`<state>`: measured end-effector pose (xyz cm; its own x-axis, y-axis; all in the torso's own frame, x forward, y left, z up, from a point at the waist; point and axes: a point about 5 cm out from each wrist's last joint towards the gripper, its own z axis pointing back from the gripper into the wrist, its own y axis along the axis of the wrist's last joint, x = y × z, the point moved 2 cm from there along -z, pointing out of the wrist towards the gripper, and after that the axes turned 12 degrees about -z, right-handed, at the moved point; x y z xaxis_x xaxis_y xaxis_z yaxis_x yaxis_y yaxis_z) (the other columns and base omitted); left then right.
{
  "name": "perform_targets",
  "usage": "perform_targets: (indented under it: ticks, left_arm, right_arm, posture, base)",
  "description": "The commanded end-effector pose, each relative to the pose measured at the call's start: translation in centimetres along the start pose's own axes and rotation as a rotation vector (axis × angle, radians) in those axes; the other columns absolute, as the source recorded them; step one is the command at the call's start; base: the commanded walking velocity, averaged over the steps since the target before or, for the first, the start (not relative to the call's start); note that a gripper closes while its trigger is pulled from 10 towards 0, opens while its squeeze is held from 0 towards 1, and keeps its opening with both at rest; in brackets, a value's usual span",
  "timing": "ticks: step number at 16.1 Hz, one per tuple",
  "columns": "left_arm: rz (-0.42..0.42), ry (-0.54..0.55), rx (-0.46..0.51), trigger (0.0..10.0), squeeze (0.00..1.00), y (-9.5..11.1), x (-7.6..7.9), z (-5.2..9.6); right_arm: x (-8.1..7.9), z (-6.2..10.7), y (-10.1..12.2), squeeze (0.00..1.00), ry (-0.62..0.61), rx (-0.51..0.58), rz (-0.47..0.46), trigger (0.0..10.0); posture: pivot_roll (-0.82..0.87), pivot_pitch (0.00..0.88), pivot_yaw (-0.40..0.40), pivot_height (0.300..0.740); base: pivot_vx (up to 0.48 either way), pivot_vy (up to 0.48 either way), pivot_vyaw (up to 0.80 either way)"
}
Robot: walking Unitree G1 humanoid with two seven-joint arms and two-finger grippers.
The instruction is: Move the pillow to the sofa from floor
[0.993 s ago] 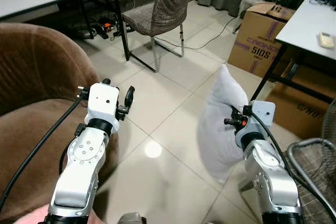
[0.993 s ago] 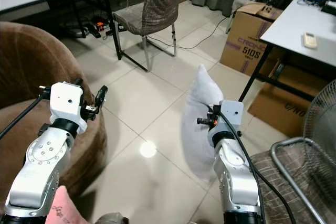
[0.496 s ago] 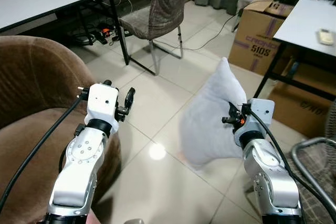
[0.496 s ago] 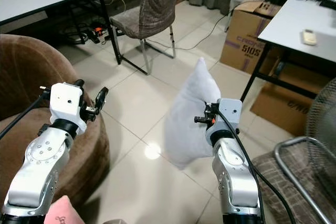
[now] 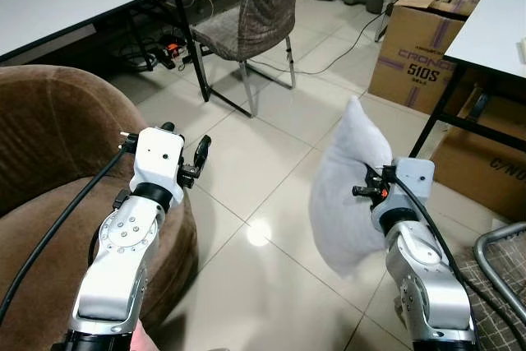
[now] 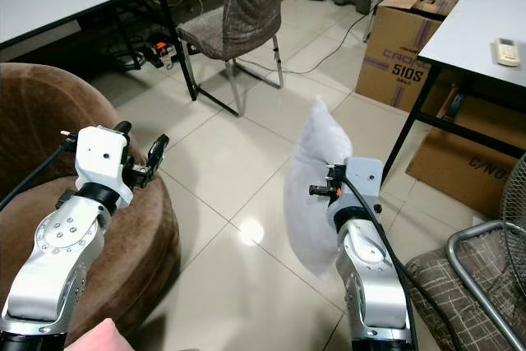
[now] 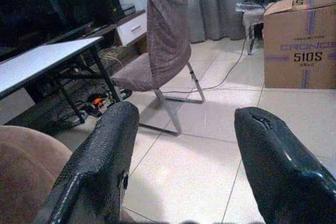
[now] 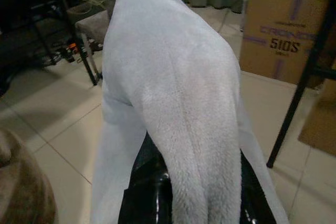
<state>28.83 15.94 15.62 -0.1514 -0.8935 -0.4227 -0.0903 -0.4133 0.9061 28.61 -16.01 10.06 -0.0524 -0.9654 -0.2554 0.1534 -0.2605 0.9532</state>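
the white pillow (image 5: pixel 349 187) hangs clear of the tiled floor (image 5: pixel 263 162), pinched in the right gripper (image 8: pixel 189 192), whose black fingers clamp its lower fold. the brown sofa (image 5: pixel 49 162) sits to the left, well apart from it. the left gripper (image 7: pixel 184 150) hovers above the sofa's edge, fingers spread and empty.

One pillow (image 5: pixel 349 187), one sofa (image 5: pixel 49 178), two chairs (image 5: pixel 251 14), two boxes (image 5: pixel 415 47)
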Motion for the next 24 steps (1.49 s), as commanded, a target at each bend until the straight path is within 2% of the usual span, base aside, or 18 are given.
perform_targets:
  ticks: [1,4,9,10,24]
  left_arm:
    - [0.008,0.006,-0.023,10.0,0.0,-0.5,-0.2,0.0]
    - [0.008,0.009,-0.021,10.0,0.0,-0.4,-0.1,-0.2]
    - [0.0,0.008,-0.02,10.0,0.0,-0.5,0.0,-0.2]
    - [0.0,0.009,-0.021,10.0,0.0,-0.5,0.0,-0.2]
    - [-0.007,0.005,-0.022,10.0,0.0,-0.6,0.3,-0.1]
  right_arm:
    - [-1.4,-0.3,1.7,0.0,0.06,0.073,0.017,10.0]
    - [-1.3,-0.7,2.0,0.0,0.057,0.077,0.016,10.0]
    - [-0.7,-1.2,2.4,0.0,0.036,0.097,0.053,10.0]
    - [-0.7,-1.2,2.4,0.0,0.032,0.093,0.037,10.0]
    - [-1.1,-1.7,2.3,0.0,0.062,0.083,0.083,10.0]
  posture:
    - [0.1,0.0,0.081,0.74]
    - [0.1,0.0,0.072,0.74]
    - [0.11,0.0,0.065,0.74]
    - [0.11,0.0,0.065,0.74]
    - [0.11,0.0,0.044,0.74]
  base:
    - [0.315,0.0,0.8]
    - [0.312,0.0,0.8]
    - [0.308,0.0,0.0]
    - [0.307,0.0,0.0]
    - [0.298,0.0,0.0]
